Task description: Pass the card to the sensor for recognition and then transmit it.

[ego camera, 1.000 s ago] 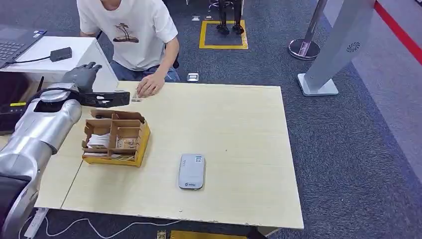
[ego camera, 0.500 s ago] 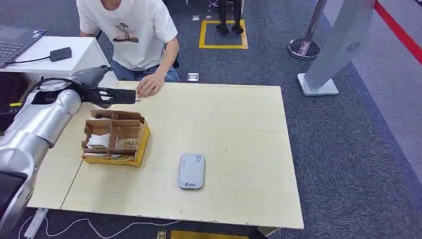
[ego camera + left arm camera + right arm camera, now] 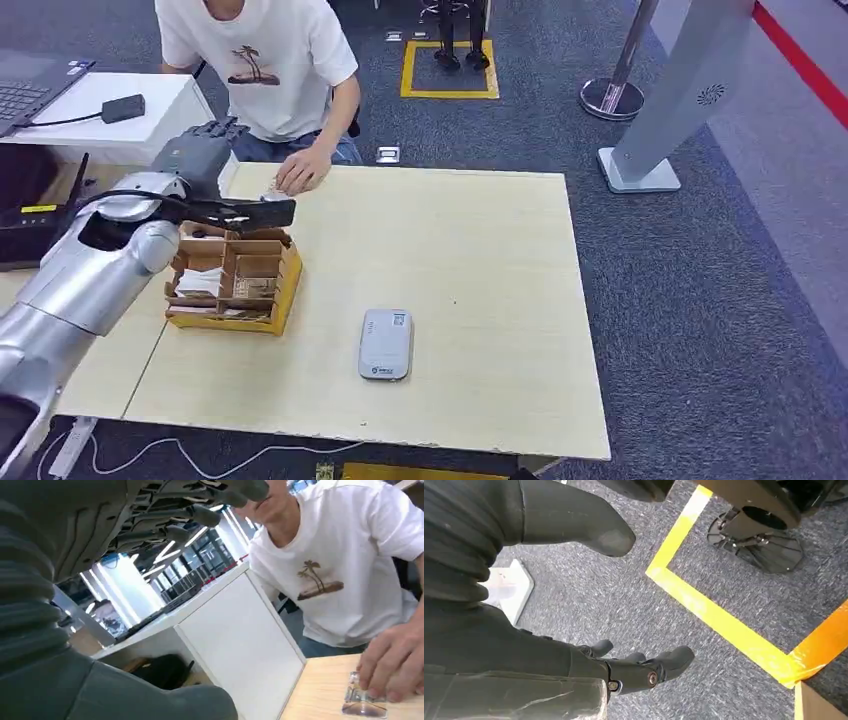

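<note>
Nearer now, left hand [image 3: 200, 152] hovers beside card [image 3: 272, 197] under person's hand [image 3: 300, 172].

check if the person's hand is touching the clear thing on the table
Touching: the left wrist view shows the person's hand with fingertips resting on the clear thing on the table.

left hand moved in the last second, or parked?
Yes. The left hand has shifted toward the table's middle, rightward in the head view, judged against the cardboard organizer, which has stayed put. It is now nearer the person's hand.

Matt pale wood table [image 3: 480, 270], brown cardboard organiser [image 3: 235, 280], smooth grey plastic sensor [image 3: 386, 343].
</note>
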Controlling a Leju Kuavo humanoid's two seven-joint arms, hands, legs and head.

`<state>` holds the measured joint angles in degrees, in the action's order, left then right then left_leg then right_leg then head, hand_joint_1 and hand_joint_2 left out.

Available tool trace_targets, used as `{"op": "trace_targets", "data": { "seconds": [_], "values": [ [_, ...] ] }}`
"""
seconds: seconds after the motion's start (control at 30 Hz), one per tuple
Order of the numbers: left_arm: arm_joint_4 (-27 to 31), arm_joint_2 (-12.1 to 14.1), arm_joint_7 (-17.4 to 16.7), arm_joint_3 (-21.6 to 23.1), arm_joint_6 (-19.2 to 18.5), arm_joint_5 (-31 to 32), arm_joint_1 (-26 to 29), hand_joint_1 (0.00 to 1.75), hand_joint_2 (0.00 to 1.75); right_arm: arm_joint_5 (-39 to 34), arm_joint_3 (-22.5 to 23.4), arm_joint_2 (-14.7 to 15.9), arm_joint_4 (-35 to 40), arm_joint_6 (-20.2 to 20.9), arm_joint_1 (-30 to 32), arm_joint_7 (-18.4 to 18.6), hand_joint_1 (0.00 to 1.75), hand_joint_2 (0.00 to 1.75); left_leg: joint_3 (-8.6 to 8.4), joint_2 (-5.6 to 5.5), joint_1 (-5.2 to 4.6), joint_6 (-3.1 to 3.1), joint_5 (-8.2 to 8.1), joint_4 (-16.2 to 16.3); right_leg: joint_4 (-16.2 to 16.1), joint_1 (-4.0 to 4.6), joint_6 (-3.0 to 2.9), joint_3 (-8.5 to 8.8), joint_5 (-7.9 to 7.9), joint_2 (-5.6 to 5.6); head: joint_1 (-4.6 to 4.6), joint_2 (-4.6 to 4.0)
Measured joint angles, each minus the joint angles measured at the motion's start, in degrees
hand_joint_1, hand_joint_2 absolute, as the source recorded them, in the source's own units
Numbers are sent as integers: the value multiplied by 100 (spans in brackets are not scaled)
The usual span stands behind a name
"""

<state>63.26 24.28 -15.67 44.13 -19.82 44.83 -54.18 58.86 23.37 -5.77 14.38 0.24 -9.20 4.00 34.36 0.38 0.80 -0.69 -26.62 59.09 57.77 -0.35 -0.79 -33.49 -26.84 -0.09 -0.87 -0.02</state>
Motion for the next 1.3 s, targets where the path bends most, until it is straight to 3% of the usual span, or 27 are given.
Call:
{"op": "trace_targets", "data": {
  "seconds": [0.43,0.7,0.83,1.23,1.3],
  "values": [
    [1198,471,-170,53,374,588,1217,0,175,-111,125,31,-2,-103,144,-9,0,175,2,1,0,1,-2,-1,0,0,3,-4,-6,2,2,0],
    [1536,495,-247,48,472,868,1530,0,175,-179,146,35,-2,-173,179,-57,0,175,2,1,0,2,-2,-1,-1,0,3,-3,-6,1,2,0],
    [1765,492,-356,-41,778,1197,1870,0,175,-179,177,37,-2,-212,225,-100,0,175,2,1,0,2,-3,-1,-1,0,3,-4,-7,2,2,0],
    [2172,494,-354,-353,1012,1668,2627,0,175,-192,282,44,-13,-273,275,-120,0,175,2,2,0,4,-6,-1,-1,0,5,-1,-10,2,2,0],
    [2390,571,-404,-442,1221,1866,2900,0,175,-208,314,44,-22,-302,293,-179,0,175,0,11,0,4,-9,-2,-1,0,5,-1,-10,7,2,0]
  ]
}}
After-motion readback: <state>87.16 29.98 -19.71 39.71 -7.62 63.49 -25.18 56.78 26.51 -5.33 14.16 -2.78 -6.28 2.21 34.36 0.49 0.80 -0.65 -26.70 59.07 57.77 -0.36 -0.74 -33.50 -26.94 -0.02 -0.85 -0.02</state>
